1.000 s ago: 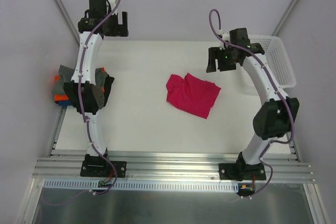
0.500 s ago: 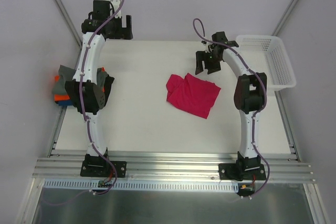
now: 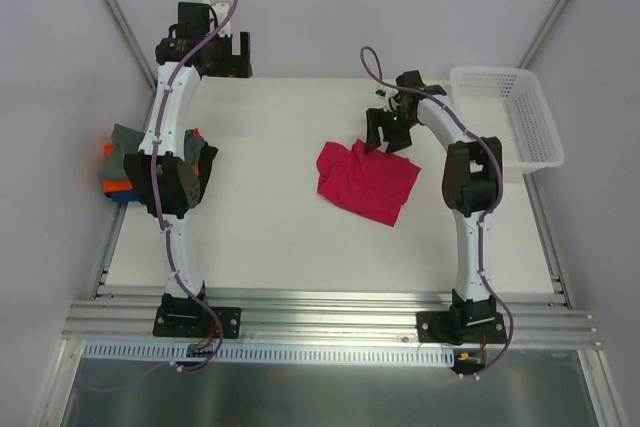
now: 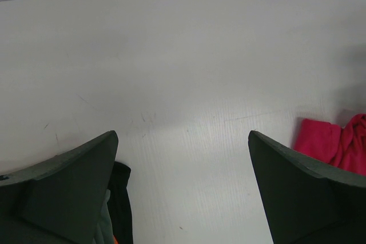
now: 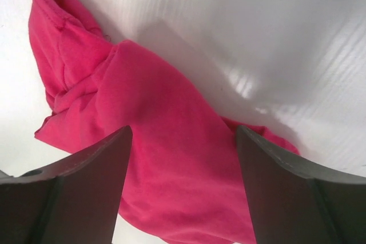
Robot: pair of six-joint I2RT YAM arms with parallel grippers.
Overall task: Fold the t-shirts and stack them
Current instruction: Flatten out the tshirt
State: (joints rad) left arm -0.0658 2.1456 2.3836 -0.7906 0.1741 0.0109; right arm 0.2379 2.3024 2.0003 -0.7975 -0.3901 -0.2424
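Observation:
A crumpled magenta-red t-shirt (image 3: 368,182) lies in the middle of the white table. My right gripper (image 3: 388,134) hangs just over its far edge, jaws open. In the right wrist view the red cloth (image 5: 171,158) fills the gap between the two spread fingers of that gripper (image 5: 183,130), which close on it. My left gripper (image 3: 225,52) is at the table's far left corner, wide open (image 4: 183,135) over bare table, and the red shirt (image 4: 334,144) shows at that view's right edge. A stack of folded t-shirts (image 3: 120,162), grey, orange, blue and black, sits at the left edge behind the left arm.
A white lattice basket (image 3: 545,112) stands at the far right corner. A black fold of the stack (image 4: 121,210) shows beside the left finger. Grey walls close in the table on three sides, and a metal rail runs along the near edge.
The right arm has swung left from beside the basket and come down over the red shirt's far edge. The left arm has hardly moved.

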